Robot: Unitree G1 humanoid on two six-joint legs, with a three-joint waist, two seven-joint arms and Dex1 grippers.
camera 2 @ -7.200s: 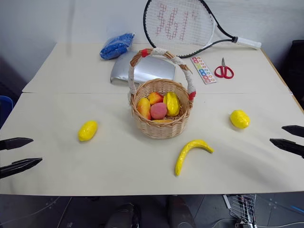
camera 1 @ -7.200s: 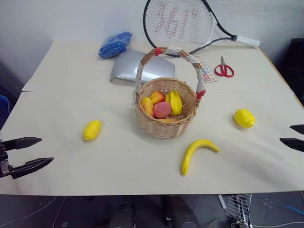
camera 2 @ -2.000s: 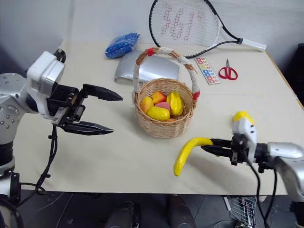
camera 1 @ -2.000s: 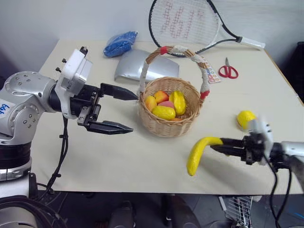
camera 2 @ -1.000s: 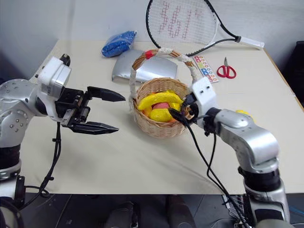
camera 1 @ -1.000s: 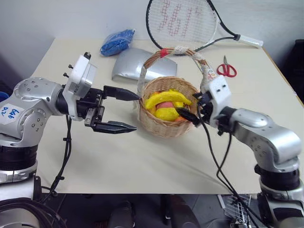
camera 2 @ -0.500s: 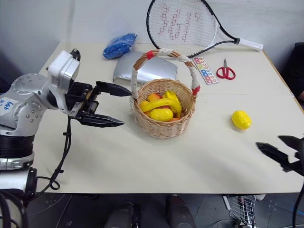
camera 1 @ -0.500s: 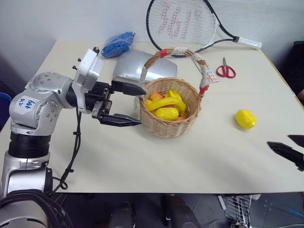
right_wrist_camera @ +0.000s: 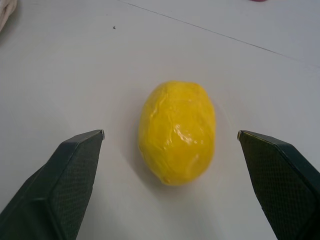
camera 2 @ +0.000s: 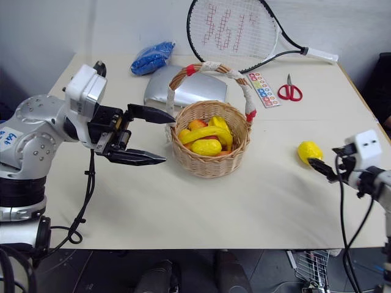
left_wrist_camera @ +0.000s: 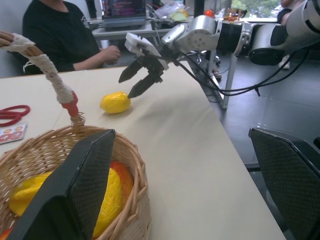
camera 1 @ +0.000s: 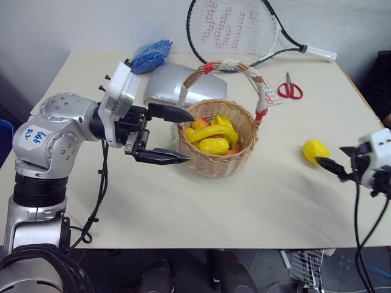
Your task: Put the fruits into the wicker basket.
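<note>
The wicker basket [camera 1: 215, 166] stands mid-table with a banana [camera 1: 211, 130], a lemon-like piece [camera 1: 215, 146] and orange-red pieces inside. One yellow lemon [camera 1: 314, 151] lies alone on the table to its right. My right gripper [camera 1: 330, 155] is open just right of that lemon, and in the right wrist view the lemon [right_wrist_camera: 177, 131] lies between and beyond the two fingers. My left gripper [camera 1: 192, 136] hovers open and empty at the basket's left rim, pointing across it.
At the back lie a tennis racket [camera 1: 235, 27], red scissors [camera 1: 289, 89], a sticker strip [camera 2: 263, 90], a grey pouch [camera 1: 168, 85] and a blue bag [camera 1: 148, 55]. A seated person [left_wrist_camera: 55, 35] shows past the table's right edge.
My right gripper has left the basket, swung right and low, and now faces the lone lemon. The banana stays in the basket. My left gripper has come from the table's left edge to the basket's left rim.
</note>
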